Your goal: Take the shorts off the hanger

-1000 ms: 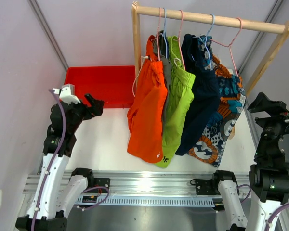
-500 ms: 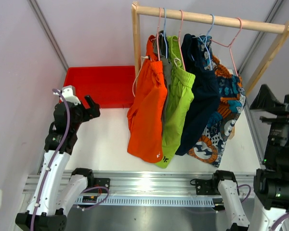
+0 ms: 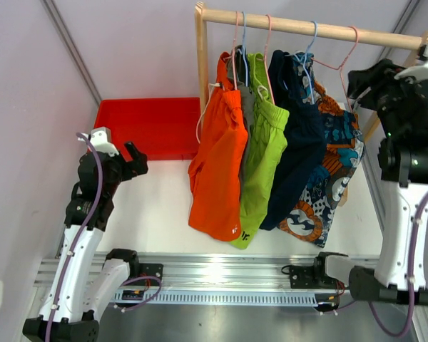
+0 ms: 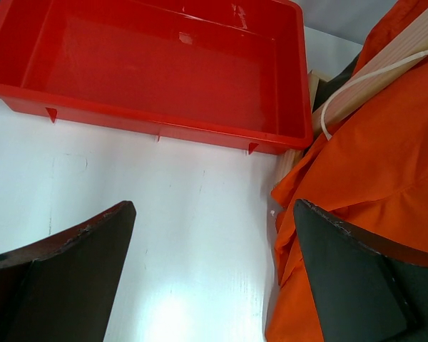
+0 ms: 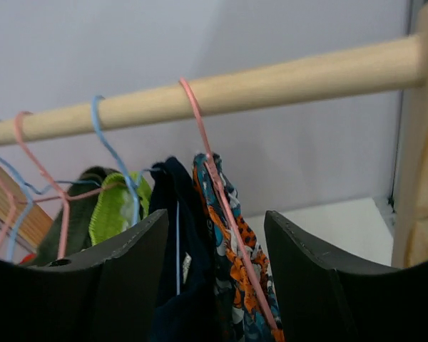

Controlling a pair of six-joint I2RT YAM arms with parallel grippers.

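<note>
While all five pairs of shorts hang from the wooden rail [image 3: 314, 28], I see the right arm's fingers [image 5: 128, 271] up just under that rail, near its right end. They stand partly apart and grip nothing. In the right wrist view the pink hanger [image 5: 215, 178] runs down through the gap between them; I cannot tell whether either finger touches its wire.

That hanger carries the blue, orange and white print shorts [image 3: 332, 171], the pair nearest the rail's right end. Going left along the rail I read the dark navy shorts [image 3: 296, 142], the lime green shorts [image 3: 262, 149], the grey shorts [image 3: 247, 107], mostly hidden, and the bright orange shorts [image 3: 217, 157] beside the rail's left post. Every pair is on its hanger, and the hems hang clear above the table [image 3: 164, 206].

Well to the left of the rail and far below it, the left arm's fingers [image 4: 78, 271] are spread wide and hold nothing. They hover over the table. A red bin [image 4: 150, 117] sits on the table left of the rail's left post.
</note>
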